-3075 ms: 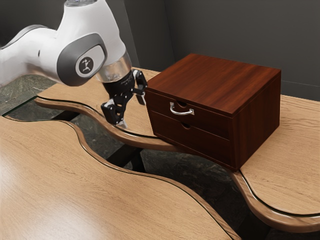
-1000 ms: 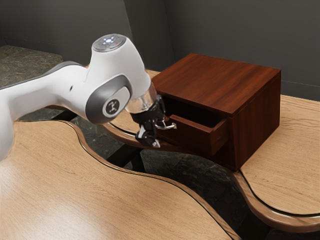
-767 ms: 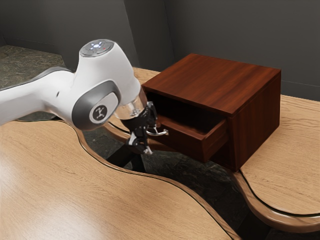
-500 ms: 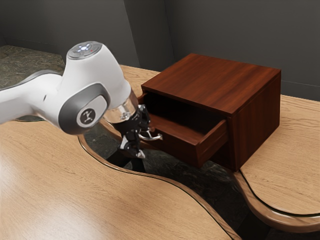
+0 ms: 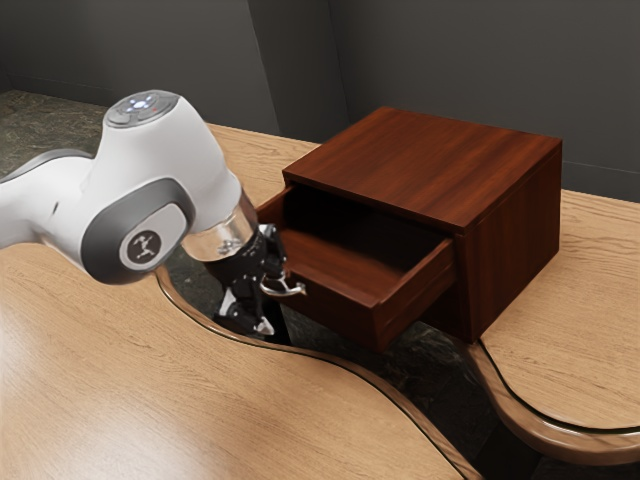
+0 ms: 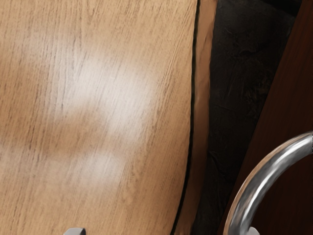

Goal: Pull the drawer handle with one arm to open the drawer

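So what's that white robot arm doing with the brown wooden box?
It's opening a drawer. The robot's black hand is open, with one finger hooked behind the silver handle of the top drawer in the wooden cabinet. The drawer sticks far out of the cabinet, so its inside shows. The cabinet sits on a wavy wooden table.
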Available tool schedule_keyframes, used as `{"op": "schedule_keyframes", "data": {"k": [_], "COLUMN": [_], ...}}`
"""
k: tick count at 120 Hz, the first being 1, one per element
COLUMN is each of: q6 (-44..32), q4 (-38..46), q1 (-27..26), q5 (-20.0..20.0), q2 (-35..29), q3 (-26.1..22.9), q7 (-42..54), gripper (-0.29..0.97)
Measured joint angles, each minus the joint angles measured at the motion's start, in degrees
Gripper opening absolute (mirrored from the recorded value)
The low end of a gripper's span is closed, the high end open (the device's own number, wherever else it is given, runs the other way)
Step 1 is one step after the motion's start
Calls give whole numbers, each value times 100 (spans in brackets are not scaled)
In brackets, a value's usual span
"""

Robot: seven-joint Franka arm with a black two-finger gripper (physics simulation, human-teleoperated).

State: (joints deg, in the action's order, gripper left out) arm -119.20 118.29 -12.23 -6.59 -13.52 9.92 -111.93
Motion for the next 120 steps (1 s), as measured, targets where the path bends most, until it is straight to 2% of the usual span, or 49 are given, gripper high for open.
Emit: {"op": "schedule_keyframes", "data": {"k": [48,120], "q6": [365,493], "q4": [-6,-117], "q1": [-10,-29], "q5": [7,-34], "q2": [-86,-126], "q3": [7,4], "q7": [-1,1], "gripper": [34,36]}}
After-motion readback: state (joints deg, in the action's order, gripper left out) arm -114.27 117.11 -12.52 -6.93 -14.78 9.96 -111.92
